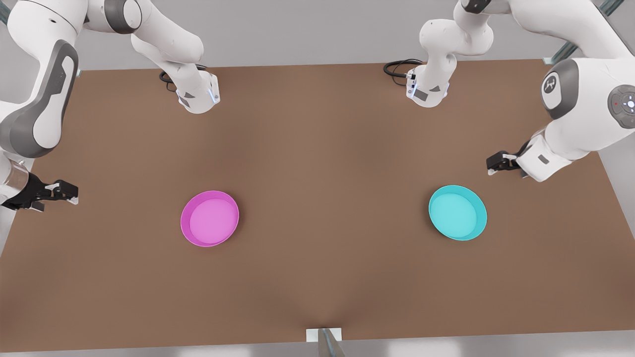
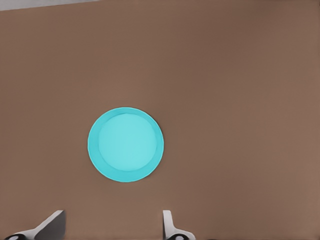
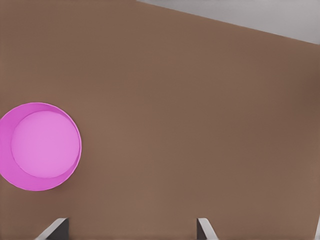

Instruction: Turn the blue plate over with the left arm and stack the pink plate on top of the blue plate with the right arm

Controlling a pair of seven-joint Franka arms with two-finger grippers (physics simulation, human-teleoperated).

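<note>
Table: flat, matte brown, uniform texture, no markings.

Plates, count 2, both round, shallow, low upright rim, smooth plain surface, open side up, same size.
- Blue plate: turquoise, lighter floor inside. Lies flat on the table at about 4 o'clock from table centre in the front view, on the front view's right.
- Pink plate: magenta rim, paler pink floor. Lies flat at about 8 o'clock from table centre, on the front view's left. The two plates are well apart, nothing on or in either.

Arms, count 2, glossy white shells with grey joint bands; a round grey badge with a small white logo shows on the arm at the front view's right, not readable as text.
- Left gripper: black body, white-tipped fingers spread apart, grasping nothing. It hangs above the table at about 1 o'clock from the blue plate, near but not touching. In the left wrist view the blue plate sits ahead of the fingers.
- Right gripper: same build, fingers spread apart, holding nothing. It hangs at the table's edge, about 9 o'clock from the pink plate, well apart from it. The pink plate shows off to one side in the right wrist view.
</note>
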